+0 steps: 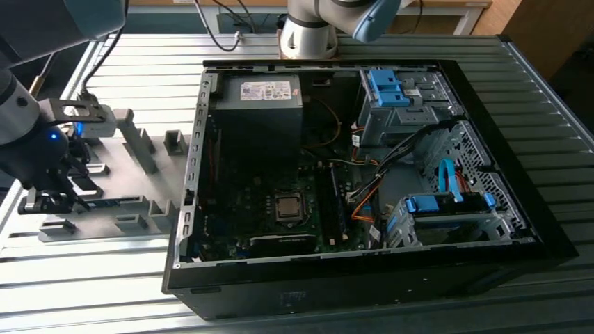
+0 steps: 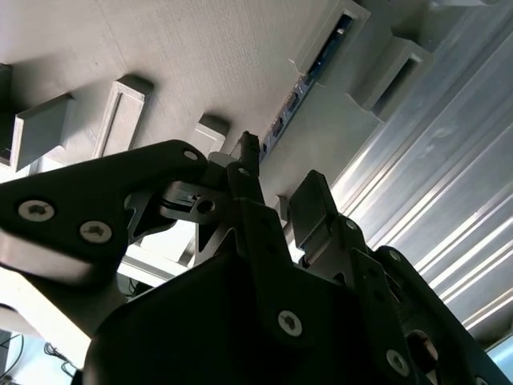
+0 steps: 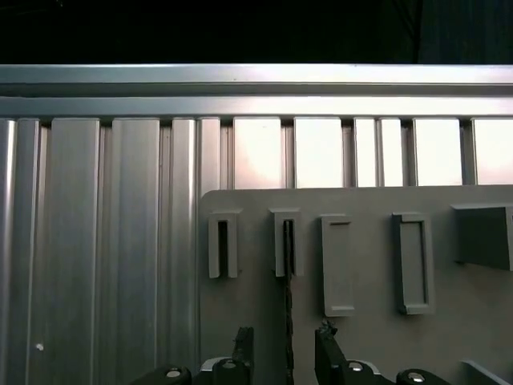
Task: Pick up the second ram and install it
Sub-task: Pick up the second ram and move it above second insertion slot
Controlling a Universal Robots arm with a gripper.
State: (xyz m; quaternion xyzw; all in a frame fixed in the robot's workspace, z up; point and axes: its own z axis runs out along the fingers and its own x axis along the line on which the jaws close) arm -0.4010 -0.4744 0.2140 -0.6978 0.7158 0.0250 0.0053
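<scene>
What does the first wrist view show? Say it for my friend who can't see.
Two black gripper fingers stand open on either side of a thin dark ram stick, seen edge-on, which stands in a slotted grey plastic block. The block sits on a flat grey plate on a ridged silver metal table.

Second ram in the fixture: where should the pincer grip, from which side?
Likely pinch the second ram across its flat faces, on the bare span clear of the slotted grey block, coming from above. It stands on edge, thin side up, so the pincer can straddle it.
</scene>
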